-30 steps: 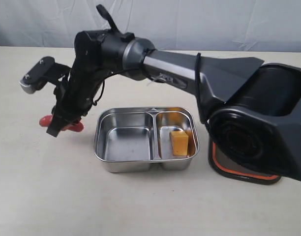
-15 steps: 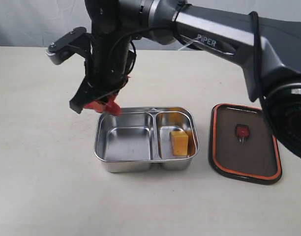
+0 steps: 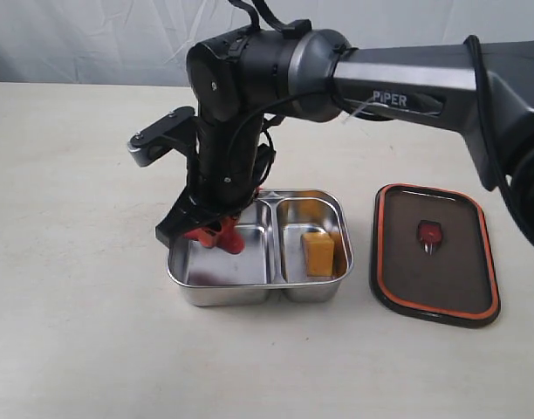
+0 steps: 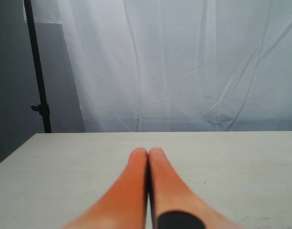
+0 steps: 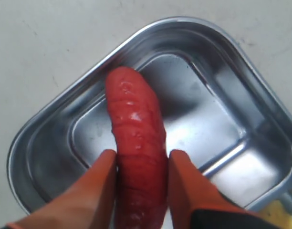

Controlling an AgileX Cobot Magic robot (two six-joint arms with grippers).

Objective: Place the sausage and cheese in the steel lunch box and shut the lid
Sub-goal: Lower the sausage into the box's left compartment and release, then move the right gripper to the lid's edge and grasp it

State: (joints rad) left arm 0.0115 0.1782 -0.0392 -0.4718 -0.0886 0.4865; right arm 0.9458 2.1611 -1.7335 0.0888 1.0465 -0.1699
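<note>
While the right pincer (image 5: 143, 160) pinches the sausage (image 5: 135, 119) over the larger compartment of the steel lunch box (image 3: 223, 294), the left pincer (image 4: 148, 157) pressed together, the toy looks light, stiff and glossy-slick, so a grip across its middle seems safest.

Glossy red, slightly curved toy sausage (image 5: 136, 138), pinched lengthwise in right tool (image 5: 142, 160), hangs over larger compartment of shiny rect. stainless steel lunch box (image 3: 232, 295). Yellow-orange cheese wedge (image 3: 318, 253) sits in smaller compartment. Dark translucent rect. lid (image 3: 455, 275), orange seal rim up, lies flat on table (image 3: 75, 349) just beside box, not touching.
</note>
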